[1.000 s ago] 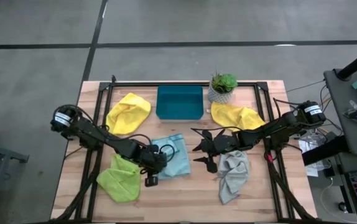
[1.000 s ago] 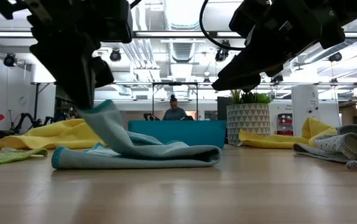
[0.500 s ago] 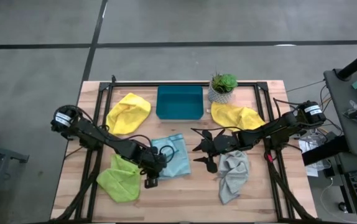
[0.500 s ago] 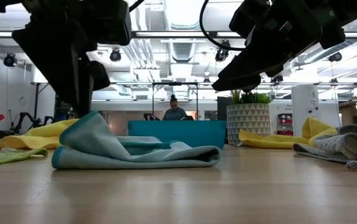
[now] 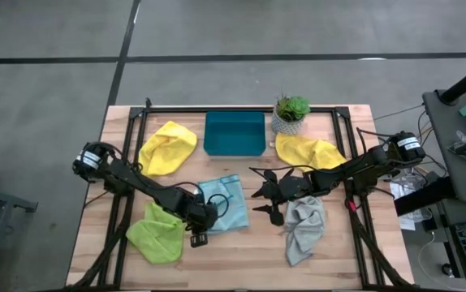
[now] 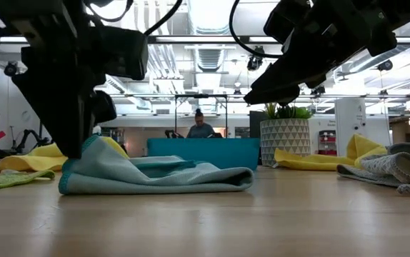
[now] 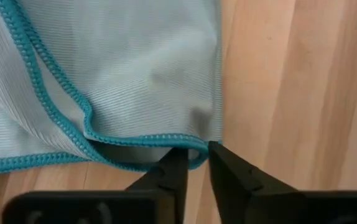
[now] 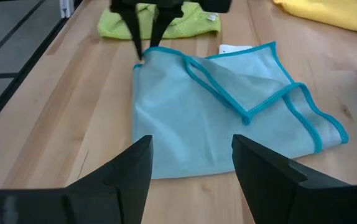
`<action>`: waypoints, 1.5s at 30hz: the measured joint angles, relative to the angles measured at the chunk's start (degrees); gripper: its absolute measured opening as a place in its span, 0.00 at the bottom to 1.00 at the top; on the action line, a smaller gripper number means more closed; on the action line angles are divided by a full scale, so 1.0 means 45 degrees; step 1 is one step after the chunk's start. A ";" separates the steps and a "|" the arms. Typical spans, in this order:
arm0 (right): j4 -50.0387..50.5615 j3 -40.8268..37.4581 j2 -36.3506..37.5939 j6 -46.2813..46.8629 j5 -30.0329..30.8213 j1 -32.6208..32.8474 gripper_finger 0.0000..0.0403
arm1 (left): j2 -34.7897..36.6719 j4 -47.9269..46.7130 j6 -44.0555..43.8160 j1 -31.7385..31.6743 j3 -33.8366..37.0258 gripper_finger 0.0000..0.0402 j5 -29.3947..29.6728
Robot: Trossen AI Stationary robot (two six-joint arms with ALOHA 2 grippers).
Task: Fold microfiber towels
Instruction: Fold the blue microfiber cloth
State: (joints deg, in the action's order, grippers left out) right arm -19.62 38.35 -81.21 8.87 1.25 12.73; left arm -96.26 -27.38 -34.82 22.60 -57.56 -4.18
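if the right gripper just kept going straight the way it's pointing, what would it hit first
Probably the light blue towel. The right gripper, jaws open, points across the table at it, with only bare wood between. The left gripper sits at the towel's far corner.

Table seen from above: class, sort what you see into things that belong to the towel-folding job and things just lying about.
Belongs to the job:
light blue microfiber towel
lime green microfiber towel
grey microfiber towel
two yellow microfiber towels

Just lying about:
rigid teal rectangular tray
small potted green plant
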 joint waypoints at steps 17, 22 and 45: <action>-0.1043 0.2186 -0.4458 -0.0215 0.0072 0.1340 0.52 | 0.0163 0.0655 0.0823 0.0576 -0.0029 0.00 0.1249; 0.1231 0.3361 -0.5041 -0.0378 0.0885 0.1398 0.48 | 0.0172 0.0646 0.0824 0.0581 -0.0029 0.00 0.1342; 0.3667 0.4304 -0.4825 -0.0769 0.1521 0.1650 0.10 | 0.0135 0.1201 0.0535 0.0901 -0.0002 0.00 0.1388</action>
State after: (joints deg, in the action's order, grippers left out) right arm -3.12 57.71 -102.92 5.41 8.10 20.16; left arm -95.65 -21.97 -32.41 26.65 -57.57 2.07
